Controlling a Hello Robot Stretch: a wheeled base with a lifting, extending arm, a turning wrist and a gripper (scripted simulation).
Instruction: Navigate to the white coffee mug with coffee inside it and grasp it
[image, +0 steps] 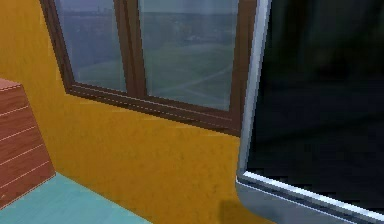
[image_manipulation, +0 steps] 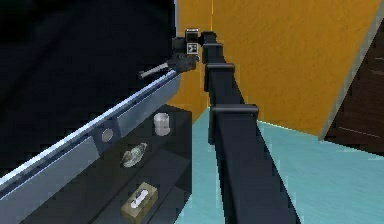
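- Nearest you, a tan box (image_manipulation: 140, 200) lies on the dark stand (image_manipulation: 186, 140), well below the jaws and far short of them.
- A little farther along the same shelf sits a grey lump (image_manipulation: 133, 154), too small to name. It is also below the jaws.
- Next comes a pale cylinder (image_manipulation: 161, 123), upright on the stand, lower than the jaws and somewhat nearer than them. It is probably your target, though no handle and no coffee can be made out.
- The arm (image_manipulation: 238, 140) reaches out beside the stand, past all three things.
- At its far end the gripper (image_manipulation: 148, 74) points its fingers toward the silver lower edge of the TV (image_manipulation: 70, 70). You cannot tell how the jaws stand or whether they hold anything, because the dark screen lies behind them.
- Beyond the jaws rises an orange wall (image_manipulation: 270, 50). A dark door (image_manipulation: 365, 100) stands well off on the side away from the fingers.
- Ahead of the robot, a brown-framed window (image: 150, 50) is set in the orange wall. Its place relative to the jaws cannot be told.
- On progress, the drive looks largely done, since the stand lies alongside the arm. The grasp is not yet made: the cylinder rests on its shelf, apart from the jaws.
- You would need to bring the jaws down to shelf level at the cylinder, take it and lift it clear.
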